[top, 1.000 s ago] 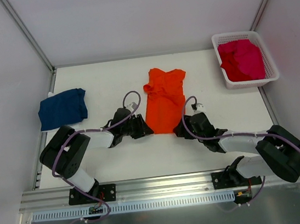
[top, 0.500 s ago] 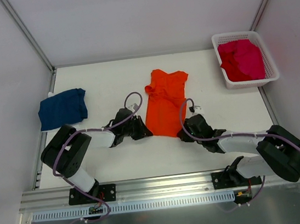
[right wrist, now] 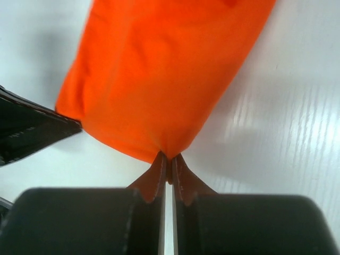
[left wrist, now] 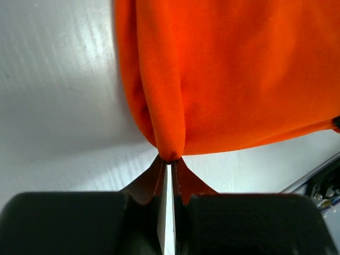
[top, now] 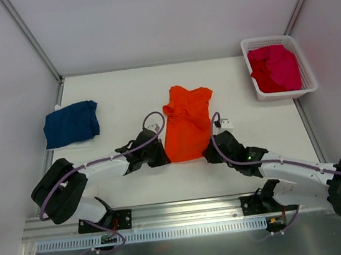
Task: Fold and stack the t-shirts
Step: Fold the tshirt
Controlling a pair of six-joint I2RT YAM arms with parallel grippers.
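Gripping bright orange soft cloth t-shirt (top: 186, 125), mid worktop (top: 121, 90), by its near hem; pinched shut with left fingers (left wrist: 155, 179) at left corner, right fingers (right wrist: 154, 179) at right corner.

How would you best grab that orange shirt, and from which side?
By the two corners of its near edge, coming in low from the robot's side. The orange shirt lies lengthways, that edge facing the robot, so each corner offers a thin fold. The left gripper and right gripper are shut on exactly those.
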